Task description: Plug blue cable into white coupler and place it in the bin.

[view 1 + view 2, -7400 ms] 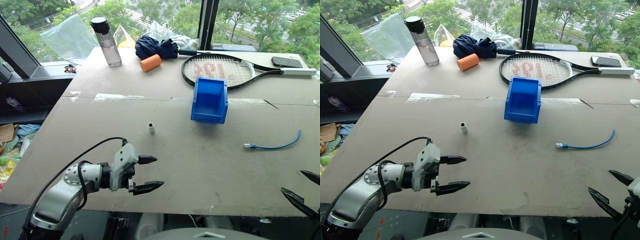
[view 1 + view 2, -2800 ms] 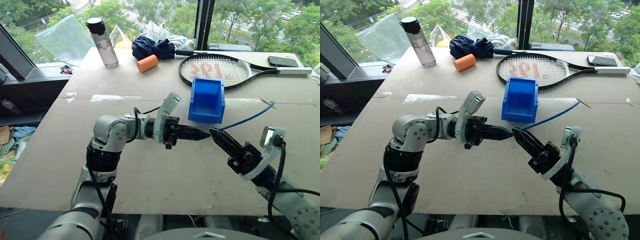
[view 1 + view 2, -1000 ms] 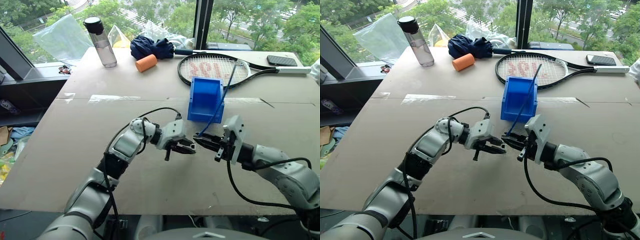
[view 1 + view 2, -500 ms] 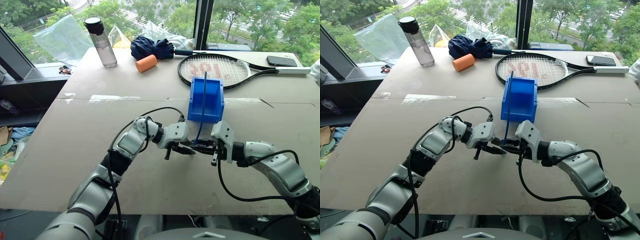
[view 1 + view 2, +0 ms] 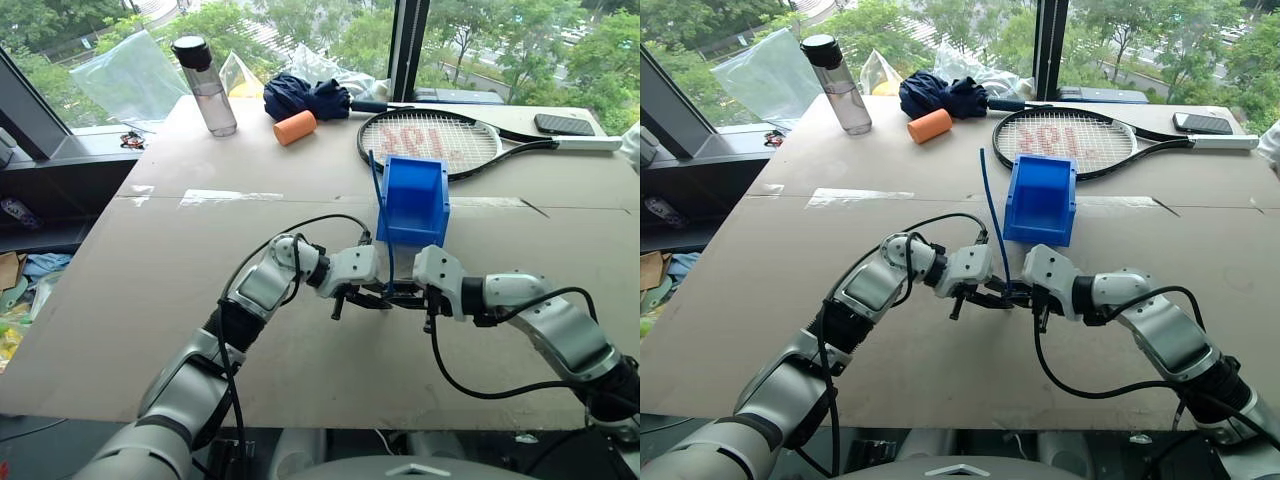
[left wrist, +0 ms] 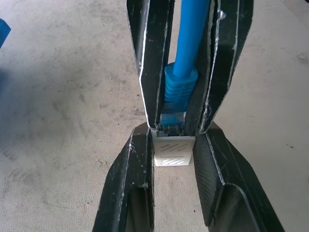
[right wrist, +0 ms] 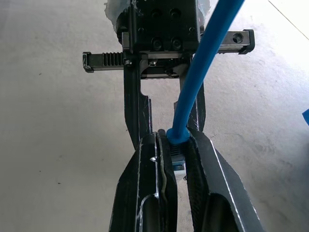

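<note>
Cable (image 5: 988, 205) tail has swung left; pincers (image 6: 174, 140) (image 7: 175, 145) clamp coupler (image 6: 173, 151) and plug.

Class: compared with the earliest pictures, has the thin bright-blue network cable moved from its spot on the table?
Yes. The thin bright-blue network cable has left the table right of the boxy blue plastic bin; it now rises before the bin's left edge, clamped in the right gripper.

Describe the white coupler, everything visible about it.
The white coupler is a tiny white plastic block with faint ridged marks on its face. It is pinched between the left gripper's black fingers, above the table. The blue cable's clear plug, held by the right gripper, sits at its socket end.
</note>
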You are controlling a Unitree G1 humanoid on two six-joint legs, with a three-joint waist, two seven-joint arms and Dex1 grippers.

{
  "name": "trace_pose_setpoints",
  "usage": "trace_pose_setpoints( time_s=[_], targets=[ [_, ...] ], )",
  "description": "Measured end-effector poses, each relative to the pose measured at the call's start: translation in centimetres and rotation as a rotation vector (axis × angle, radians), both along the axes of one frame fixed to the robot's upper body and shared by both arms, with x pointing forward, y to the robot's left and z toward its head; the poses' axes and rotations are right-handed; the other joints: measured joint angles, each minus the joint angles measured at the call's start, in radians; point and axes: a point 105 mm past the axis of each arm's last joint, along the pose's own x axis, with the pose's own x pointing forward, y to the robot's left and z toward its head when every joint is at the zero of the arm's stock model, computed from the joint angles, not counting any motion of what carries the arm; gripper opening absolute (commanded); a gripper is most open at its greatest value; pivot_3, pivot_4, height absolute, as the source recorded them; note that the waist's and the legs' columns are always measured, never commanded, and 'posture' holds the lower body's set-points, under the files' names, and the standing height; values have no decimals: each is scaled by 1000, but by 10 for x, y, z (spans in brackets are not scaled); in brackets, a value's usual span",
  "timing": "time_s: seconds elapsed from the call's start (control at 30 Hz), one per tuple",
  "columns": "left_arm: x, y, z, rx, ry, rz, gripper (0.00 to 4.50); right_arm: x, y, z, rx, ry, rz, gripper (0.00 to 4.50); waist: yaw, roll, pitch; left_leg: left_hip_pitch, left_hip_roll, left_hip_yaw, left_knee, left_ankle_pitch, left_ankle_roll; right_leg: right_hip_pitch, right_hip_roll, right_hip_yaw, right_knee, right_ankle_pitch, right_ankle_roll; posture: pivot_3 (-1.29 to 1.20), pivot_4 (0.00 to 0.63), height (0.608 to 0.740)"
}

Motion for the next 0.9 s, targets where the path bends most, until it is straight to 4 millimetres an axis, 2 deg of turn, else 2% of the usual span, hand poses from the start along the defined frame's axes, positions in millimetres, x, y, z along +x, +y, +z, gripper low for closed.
trace_pose_setpoints(
  time_s=[0.43,0.57,0.83,0.87,0.9],
  targets=[
    [1,-1,-4,10,-11,15,526,6,4,-1,-90,14,20,0,0,-5,-12,4,0,-1,0,0,0,5,0,-1,0,-2,-4,0,150,740],
    [1,2,-6,18,-9,23,526,9,8,-6,-37,96,-6,0,-3,-7,-13,15,1,0,-3,-1,2,13,0,0,0,-3,-3,0,150,740],
    [0,4,-10,12,6,46,526,9,6,-15,82,121,-16,0,-3,-8,-25,18,2,0,-6,-1,2,13,1,0,0,-5,0,0,150,740],
    [0,4,-10,4,18,55,1532,9,6,-16,115,127,-31,0,-4,-8,-25,17,2,0,-6,-1,2,13,1,0,0,-5,0,0,150,740],
    [-3,5,-10,-8,40,66,1810,8,5,-15,166,137,-59,0,-5,-7,-23,17,2,0,-6,-1,2,12,1,1,0,-5,0,0,150,740]
  ],
)
